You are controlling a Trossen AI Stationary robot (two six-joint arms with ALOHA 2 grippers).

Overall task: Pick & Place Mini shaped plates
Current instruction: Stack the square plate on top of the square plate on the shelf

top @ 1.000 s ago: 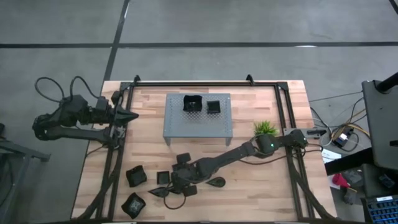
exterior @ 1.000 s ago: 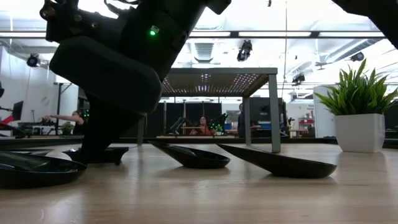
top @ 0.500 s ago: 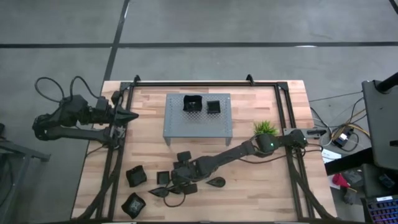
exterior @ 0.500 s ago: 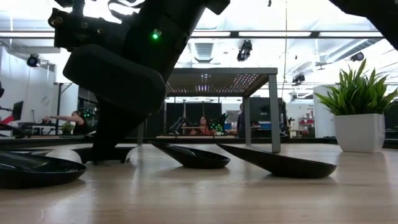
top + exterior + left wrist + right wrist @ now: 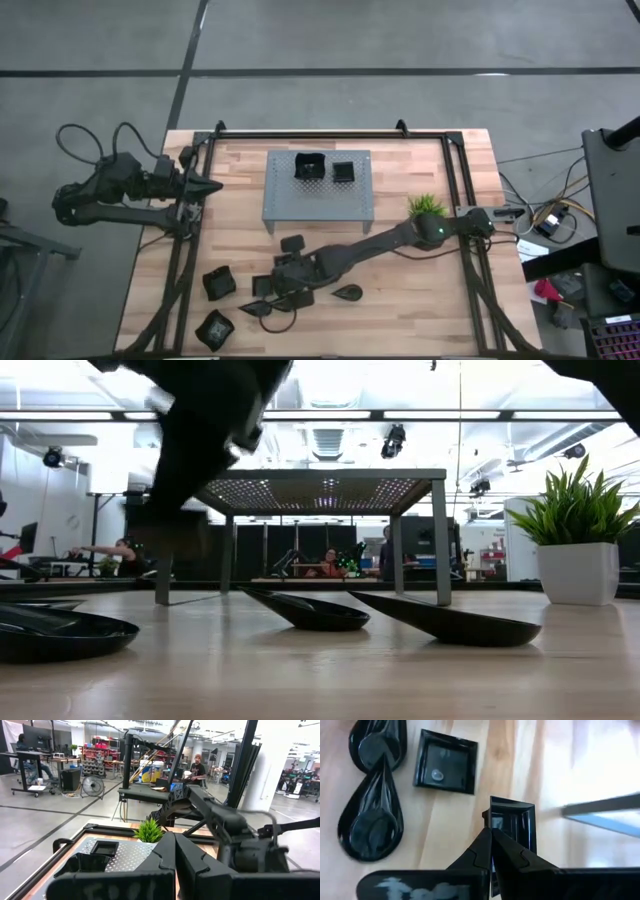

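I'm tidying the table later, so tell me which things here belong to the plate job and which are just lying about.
Job:
- loose plates
- square plate held in the right gripper
- two plates on the rack

Lying about:
- plant
- left gripper, parked at the table's edge

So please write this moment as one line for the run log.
right gripper: shut on square plate, lifted above table | left gripper: shut, idle at left edge | rack: two plates on top
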